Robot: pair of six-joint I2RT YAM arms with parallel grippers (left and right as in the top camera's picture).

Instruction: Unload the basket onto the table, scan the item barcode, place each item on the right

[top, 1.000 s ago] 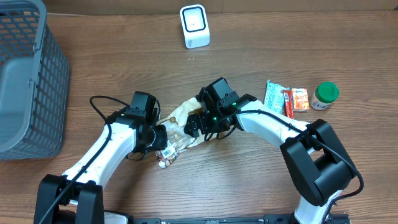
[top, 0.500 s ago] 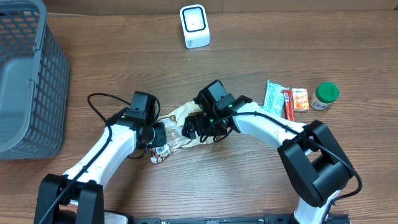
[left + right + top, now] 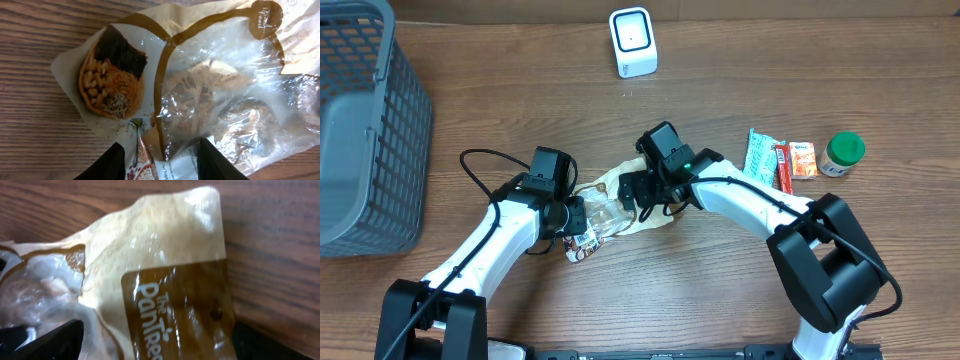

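- Clear-and-tan plastic snack bag (image 3: 610, 205) lies on the wooden counter (image 3: 520, 100); right gripper (image 3: 632, 195) straddles it, jaws spread wide.
- Left gripper (image 3: 578, 226) at the bag's edge; grip unclear.
- White box scanner (image 3: 633, 42) beyond the bag, unobstructed.

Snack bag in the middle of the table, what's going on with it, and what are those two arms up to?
Both arms are at the snack bag, which lies crumpled on the table. The left gripper has the bag's lower edge between its fingers, though it's unclear whether it really grips. The right gripper hangs wide open over the printed end. The white scanner stands at the far edge, and the bag is not yet in front of it.
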